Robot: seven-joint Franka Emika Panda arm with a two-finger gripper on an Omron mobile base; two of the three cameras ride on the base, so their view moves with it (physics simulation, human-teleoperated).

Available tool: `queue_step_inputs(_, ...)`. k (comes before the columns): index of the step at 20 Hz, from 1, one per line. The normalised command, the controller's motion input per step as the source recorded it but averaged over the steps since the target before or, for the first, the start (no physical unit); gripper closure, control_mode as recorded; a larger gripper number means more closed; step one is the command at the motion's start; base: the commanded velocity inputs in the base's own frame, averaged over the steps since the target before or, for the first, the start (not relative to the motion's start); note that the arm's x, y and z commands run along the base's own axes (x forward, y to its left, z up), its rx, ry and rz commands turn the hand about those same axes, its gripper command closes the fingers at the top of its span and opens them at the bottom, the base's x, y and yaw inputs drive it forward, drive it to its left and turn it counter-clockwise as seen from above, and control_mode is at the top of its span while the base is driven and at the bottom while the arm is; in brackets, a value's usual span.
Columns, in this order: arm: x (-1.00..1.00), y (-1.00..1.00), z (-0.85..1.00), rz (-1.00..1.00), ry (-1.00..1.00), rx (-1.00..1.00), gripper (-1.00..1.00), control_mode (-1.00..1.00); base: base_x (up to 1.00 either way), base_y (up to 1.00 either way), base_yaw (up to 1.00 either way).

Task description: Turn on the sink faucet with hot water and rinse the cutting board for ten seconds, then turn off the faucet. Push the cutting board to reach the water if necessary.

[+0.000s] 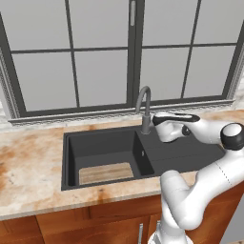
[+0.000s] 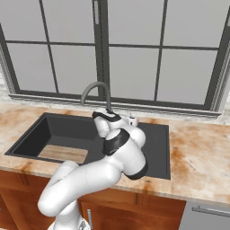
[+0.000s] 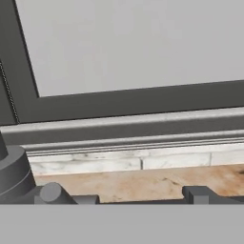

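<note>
The grey gooseneck sink faucet (image 1: 144,106) stands at the back rim of the dark sink (image 1: 71,143), and no water runs from it. The tan cutting board (image 1: 106,172) lies flat on the basin floor, at the near side, left of the spout. My gripper (image 1: 159,120) hovers just right of the faucet's base and points toward the window. In the hand view the faucet's thick base (image 3: 13,175) and a small round handle stub (image 3: 51,193) sit at the lower left. My gripper (image 3: 128,199) stands open, with one dark fingertip (image 3: 196,194) showing at the right.
A ribbed drainboard (image 1: 188,153) forms the sink's right half, under my forearm. A marbled counter (image 1: 28,167) surrounds the sink. A window sill (image 1: 71,116) and large dark-framed window panes run close behind the faucet. Wooden cabinet fronts (image 1: 95,226) lie below.
</note>
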Motion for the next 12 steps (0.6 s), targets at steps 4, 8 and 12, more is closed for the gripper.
queue_step_inputs(4,0.0,-0.42,0.0,0.0,0.0,0.02,-1.0,-1.0,0.0,0.0,0.0)
queue_step_inputs(8,0.0,-0.42,0.0,0.0,0.0,0.02,-1.0,-1.0,0.0,0.0,0.0)
queue_step_inputs(12,0.0,-0.39,0.0,0.0,0.0,0.02,-1.0,-1.0,0.0,0.0,0.0)
